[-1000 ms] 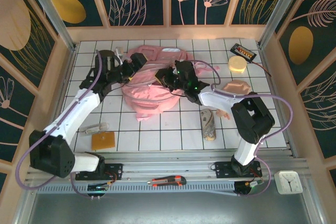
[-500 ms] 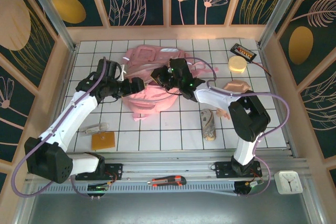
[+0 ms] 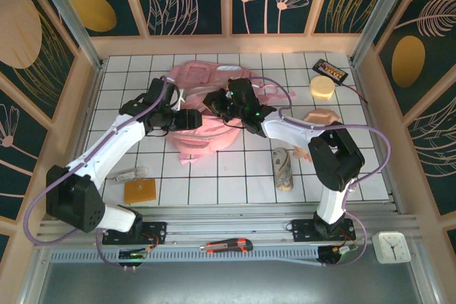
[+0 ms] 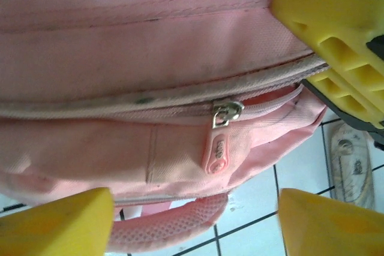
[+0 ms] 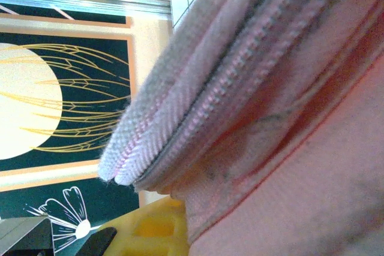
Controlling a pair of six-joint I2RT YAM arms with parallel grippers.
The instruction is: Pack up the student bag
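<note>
Left wrist: student bag [image 4: 120, 46], zipper pull [image 4: 219, 142]

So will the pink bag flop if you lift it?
Probably floppy: the bag lies crumpled on the table. Likely light, since it looks flat and unstuffed. It looks woven up close, so probably not slippery.

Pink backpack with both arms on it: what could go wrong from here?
1. The zipper pull is small; the open left gripper could close on cloth instead.
2. The right gripper pinches the backpack edge; if that slips, the zipper line goes slack.
3. The two grippers sit very close and might bump.
</note>
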